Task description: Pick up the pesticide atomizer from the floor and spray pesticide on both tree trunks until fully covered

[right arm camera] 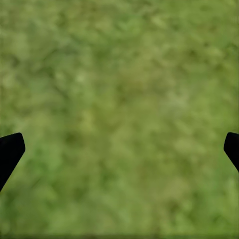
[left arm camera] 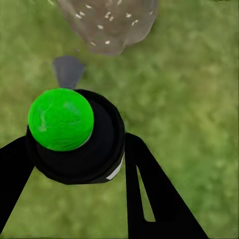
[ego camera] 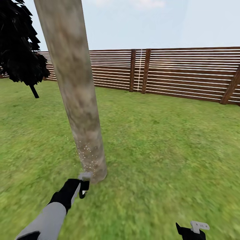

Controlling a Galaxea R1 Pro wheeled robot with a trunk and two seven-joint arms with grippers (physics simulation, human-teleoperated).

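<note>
A thick, mottled grey-brown tree trunk (ego camera: 75,90) rises from the lawn at centre left. Tiny white specks of pesticide (ego camera: 88,153) dot its lowest part. Just in front of the trunk's foot, my left gripper (ego camera: 81,188) is shut on the pesticide atomizer (ego camera: 84,178). In the left wrist view the atomizer (left arm camera: 74,134) is a dark round body with a green ball on top, held between black fingers (left arm camera: 149,194), its grey nozzle facing the speckled trunk (left arm camera: 109,20). My right gripper (ego camera: 195,230) hangs open low at the right, over bare grass (right arm camera: 119,99).
A brown slatted fence (ego camera: 186,73) closes the lawn at the back. A small tree with ragged dark foliage (ego camera: 20,43) stands at the far left. Open grass (ego camera: 166,143) spreads to the right of the trunk.
</note>
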